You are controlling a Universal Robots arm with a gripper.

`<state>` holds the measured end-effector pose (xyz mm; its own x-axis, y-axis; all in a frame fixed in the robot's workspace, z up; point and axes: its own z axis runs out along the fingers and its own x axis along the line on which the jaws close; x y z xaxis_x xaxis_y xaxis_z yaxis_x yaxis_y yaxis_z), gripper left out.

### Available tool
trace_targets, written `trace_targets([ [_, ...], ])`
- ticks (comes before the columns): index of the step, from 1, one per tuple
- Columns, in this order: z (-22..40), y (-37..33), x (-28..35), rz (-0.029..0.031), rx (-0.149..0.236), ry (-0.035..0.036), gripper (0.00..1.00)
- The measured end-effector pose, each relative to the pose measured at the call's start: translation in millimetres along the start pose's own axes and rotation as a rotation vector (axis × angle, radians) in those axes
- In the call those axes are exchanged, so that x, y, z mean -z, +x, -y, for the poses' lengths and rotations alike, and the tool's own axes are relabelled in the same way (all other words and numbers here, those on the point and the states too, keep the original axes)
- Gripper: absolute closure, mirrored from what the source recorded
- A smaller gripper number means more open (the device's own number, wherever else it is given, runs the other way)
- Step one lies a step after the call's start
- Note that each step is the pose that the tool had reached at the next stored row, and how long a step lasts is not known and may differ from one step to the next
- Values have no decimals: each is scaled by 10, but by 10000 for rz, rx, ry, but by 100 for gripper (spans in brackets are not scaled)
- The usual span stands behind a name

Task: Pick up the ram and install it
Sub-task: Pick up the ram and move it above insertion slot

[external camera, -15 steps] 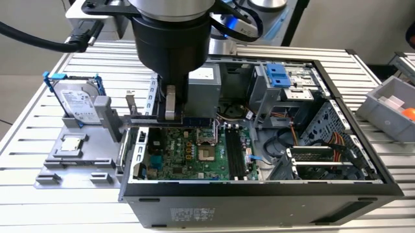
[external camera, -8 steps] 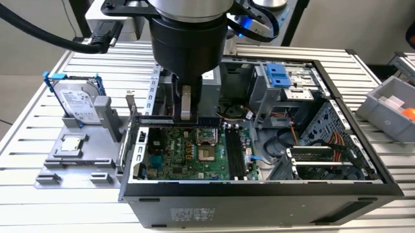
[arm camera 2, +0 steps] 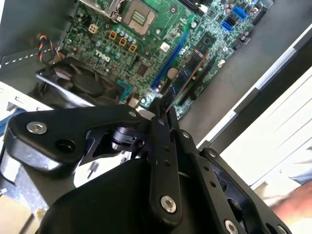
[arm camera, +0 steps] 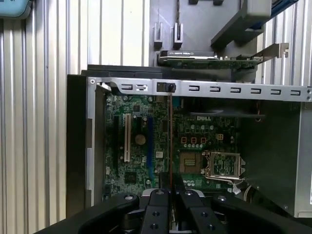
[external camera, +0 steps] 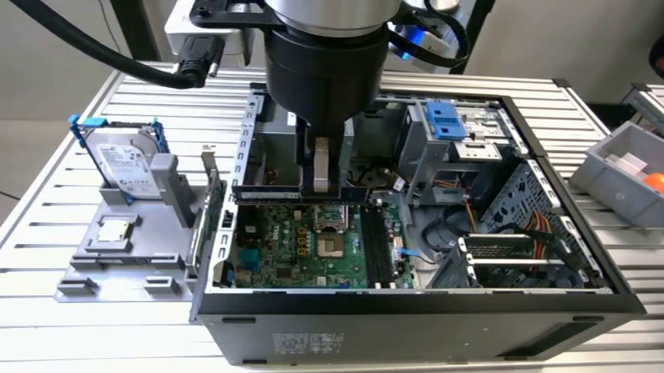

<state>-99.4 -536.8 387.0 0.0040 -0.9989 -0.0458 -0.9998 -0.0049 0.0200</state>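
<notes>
My gripper is shut on the ram, a long, thin, dark stick. I hold it level and on edge inside the open computer case, above the far end of the green motherboard. In the second wrist view the ram shows its bluish face, reaching out from the gripper over the board. The first wrist view has the ram edge-on as a thin line above the gripper. The long black slots lie to the exterior view's right of the CPU socket, crosswise to the stick.
A hard drive in a blue-handled caddy stands on a grey fixture at the exterior view's left. A green card with a metal bracket stands beside the case wall. A grey bin sits at the right. Cables and drive bays crowd the case's right half.
</notes>
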Motion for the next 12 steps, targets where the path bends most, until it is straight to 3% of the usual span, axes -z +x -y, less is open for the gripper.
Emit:
trace_targets([
  [12, 218, 1, 5, 0, 0, -9, 100],
])
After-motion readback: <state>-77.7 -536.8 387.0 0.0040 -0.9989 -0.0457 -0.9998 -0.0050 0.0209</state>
